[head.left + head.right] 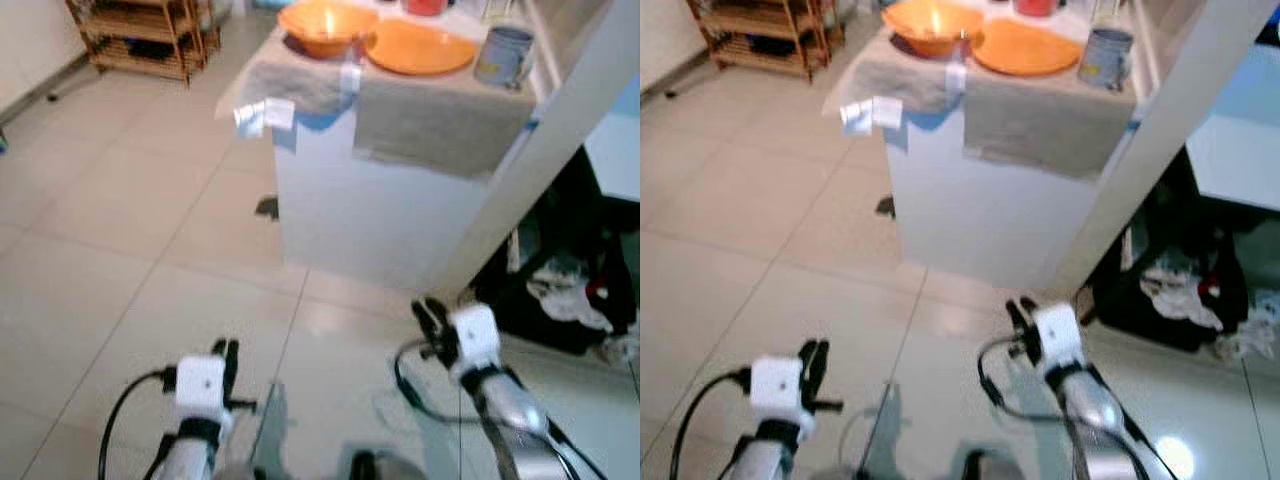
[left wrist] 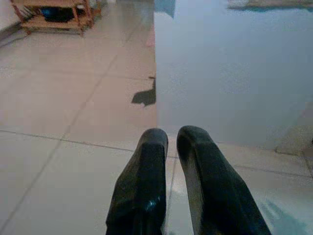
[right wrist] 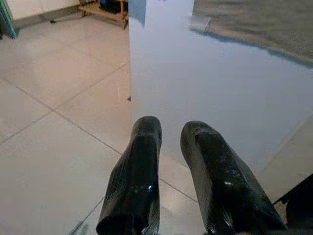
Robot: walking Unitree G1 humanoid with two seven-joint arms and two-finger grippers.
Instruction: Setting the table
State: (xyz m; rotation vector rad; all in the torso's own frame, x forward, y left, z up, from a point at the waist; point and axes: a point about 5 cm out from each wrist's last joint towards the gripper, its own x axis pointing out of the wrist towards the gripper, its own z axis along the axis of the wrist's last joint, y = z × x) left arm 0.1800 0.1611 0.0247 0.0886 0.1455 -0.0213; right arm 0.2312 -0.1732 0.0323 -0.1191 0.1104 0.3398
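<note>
A white table [image 1: 370,215] stands ahead, draped with a grey cloth [image 1: 430,115]. On the cloth sit an orange bowl [image 1: 325,28], a flat orange plate [image 1: 420,48] beside it and a metal cup [image 1: 503,55] at the right. My left gripper [image 1: 228,352] hangs low over the floor tiles, well short of the table, fingertips nearly together and holding nothing [image 2: 172,137]. My right gripper [image 1: 430,315] is low near the table's right front corner, pointing at its white side, slightly open and holding nothing [image 3: 171,129].
A slanted white post [image 1: 545,150] runs along the table's right side, with dark bags and crumpled cloth [image 1: 570,290] behind it. A wooden rack [image 1: 140,35] stands at the far left. Paper tags [image 1: 265,115] hang off the cloth's left corner. Tiled floor spreads to the left.
</note>
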